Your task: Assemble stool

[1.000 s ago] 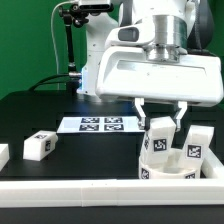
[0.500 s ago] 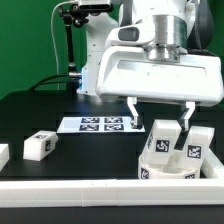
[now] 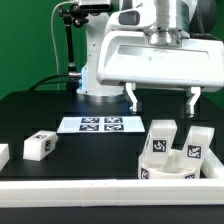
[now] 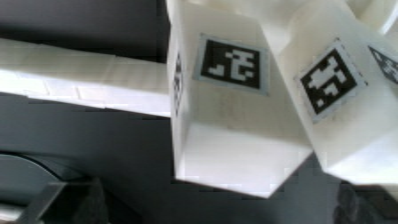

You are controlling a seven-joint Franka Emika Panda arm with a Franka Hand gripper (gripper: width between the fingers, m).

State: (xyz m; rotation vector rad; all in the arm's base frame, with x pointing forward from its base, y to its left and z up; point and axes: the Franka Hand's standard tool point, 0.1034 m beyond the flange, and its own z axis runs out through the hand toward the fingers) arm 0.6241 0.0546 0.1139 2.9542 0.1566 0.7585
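The round white stool seat (image 3: 163, 174) lies at the front of the exterior view's right. Two white tagged legs stand upright in it, one (image 3: 159, 142) nearer the middle and one (image 3: 197, 145) further right. My gripper (image 3: 163, 98) hangs open and empty above them, its fingers (image 3: 131, 97) clear of the leg tops. In the wrist view both legs show their tagged sides, the near leg (image 4: 222, 100) and the other leg (image 4: 338, 80), with the gripper (image 4: 217, 212) apart from them. A loose leg (image 3: 39, 145) lies on the exterior view's left, and the end of a white side rail sits at the left edge.
The marker board (image 3: 98, 124) lies flat behind the middle of the black table. A long white rail (image 3: 70, 186) runs along the front edge and also shows in the wrist view (image 4: 71, 85). The robot's base (image 3: 95, 70) and a black stand (image 3: 70, 45) are at the back.
The gripper was closed around the nearer standing leg; it has opened, let go and risen straight up. The leg stays upright in the seat.
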